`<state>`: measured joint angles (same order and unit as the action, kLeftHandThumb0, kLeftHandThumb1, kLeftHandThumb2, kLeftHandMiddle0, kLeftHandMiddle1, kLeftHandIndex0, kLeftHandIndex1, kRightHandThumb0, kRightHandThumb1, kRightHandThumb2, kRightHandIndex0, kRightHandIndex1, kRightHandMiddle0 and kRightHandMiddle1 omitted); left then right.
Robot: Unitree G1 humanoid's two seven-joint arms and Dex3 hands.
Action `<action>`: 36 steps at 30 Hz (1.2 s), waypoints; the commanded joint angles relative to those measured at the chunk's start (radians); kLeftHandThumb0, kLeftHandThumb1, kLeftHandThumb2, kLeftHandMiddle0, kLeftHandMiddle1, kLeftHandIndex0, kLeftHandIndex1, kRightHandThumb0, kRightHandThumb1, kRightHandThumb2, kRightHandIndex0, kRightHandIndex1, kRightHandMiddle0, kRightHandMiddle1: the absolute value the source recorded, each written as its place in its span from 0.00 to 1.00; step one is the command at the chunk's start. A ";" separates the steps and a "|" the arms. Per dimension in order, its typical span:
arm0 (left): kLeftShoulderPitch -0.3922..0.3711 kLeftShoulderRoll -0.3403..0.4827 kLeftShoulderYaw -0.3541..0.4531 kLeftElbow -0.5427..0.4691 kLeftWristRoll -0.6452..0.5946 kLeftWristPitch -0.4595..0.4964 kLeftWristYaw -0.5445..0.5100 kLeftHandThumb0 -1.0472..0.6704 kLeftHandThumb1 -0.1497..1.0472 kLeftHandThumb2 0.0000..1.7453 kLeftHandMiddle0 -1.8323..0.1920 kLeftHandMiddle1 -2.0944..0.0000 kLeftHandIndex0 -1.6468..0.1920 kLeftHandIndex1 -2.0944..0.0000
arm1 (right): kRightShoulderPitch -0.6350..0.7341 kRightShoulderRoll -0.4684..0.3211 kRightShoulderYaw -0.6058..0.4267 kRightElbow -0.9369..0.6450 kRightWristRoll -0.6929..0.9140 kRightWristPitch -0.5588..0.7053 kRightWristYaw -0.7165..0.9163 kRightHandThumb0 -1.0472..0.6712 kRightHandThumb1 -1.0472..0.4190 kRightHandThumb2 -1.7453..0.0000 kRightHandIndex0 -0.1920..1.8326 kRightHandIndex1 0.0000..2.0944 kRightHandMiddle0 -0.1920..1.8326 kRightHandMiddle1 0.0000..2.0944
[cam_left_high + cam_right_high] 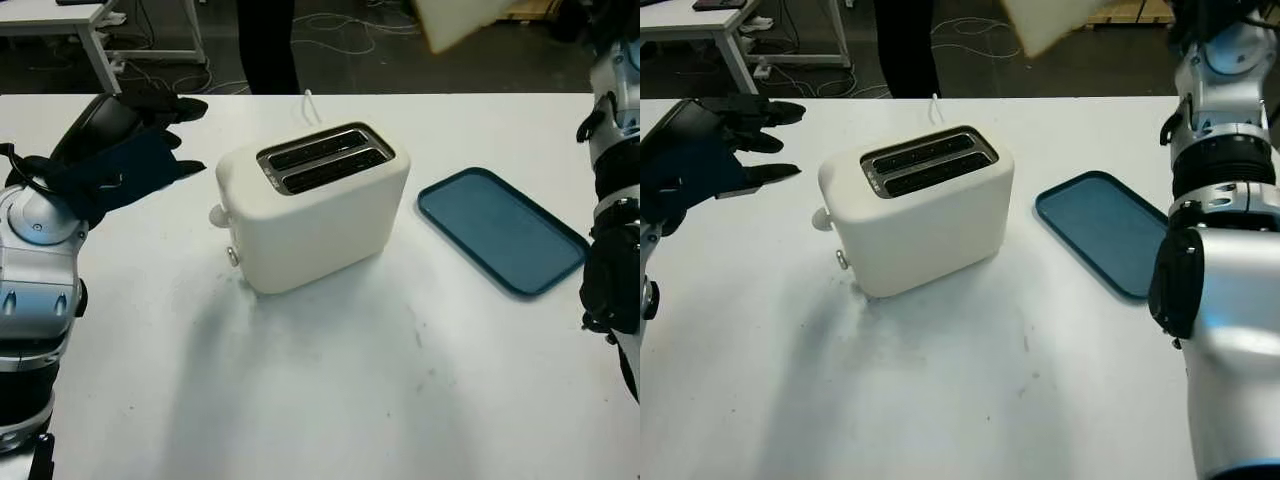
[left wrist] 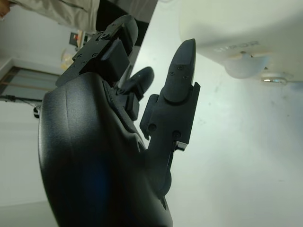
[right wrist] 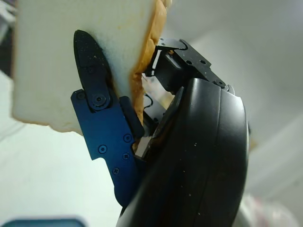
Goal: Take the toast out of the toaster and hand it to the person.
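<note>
The toast (image 3: 71,61) is cut off at the top edge of the head views, raised beyond the table's far side, pinched between the fingers (image 3: 94,85) of the right hand (image 3: 189,156). The toaster (image 1: 315,205) stands mid-table, both slots dark, their insides hard to make out. The blue tray (image 1: 500,228) beside it lies bare. The left hand (image 1: 120,150) hovers released, just left of the toaster.
</note>
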<state>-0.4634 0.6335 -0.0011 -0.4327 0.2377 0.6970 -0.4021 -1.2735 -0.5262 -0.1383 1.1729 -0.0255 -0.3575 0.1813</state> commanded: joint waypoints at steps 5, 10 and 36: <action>-0.014 0.013 -0.019 -0.003 0.011 -0.002 -0.009 0.45 0.88 0.04 0.71 0.68 0.57 0.99 | 0.079 0.044 -0.011 0.070 0.000 0.020 -0.082 0.47 0.09 0.81 0.54 0.83 0.40 0.83; -0.004 0.006 -0.009 -0.008 0.005 0.004 -0.003 0.45 0.88 0.04 0.72 0.69 0.58 1.00 | 0.101 0.086 -0.029 0.091 0.007 0.092 -0.204 0.49 0.09 0.80 0.47 0.83 0.29 0.83; 0.019 -0.004 0.001 -0.021 0.005 0.015 0.009 0.45 0.89 0.04 0.72 0.69 0.58 1.00 | 0.200 0.162 0.005 0.154 -0.088 0.137 -0.363 0.53 0.09 0.81 0.42 0.83 0.27 0.83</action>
<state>-0.4540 0.6295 -0.0116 -0.4460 0.2395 0.7110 -0.4000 -1.0788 -0.3665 -0.1314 1.3276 -0.1139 -0.2219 -0.1833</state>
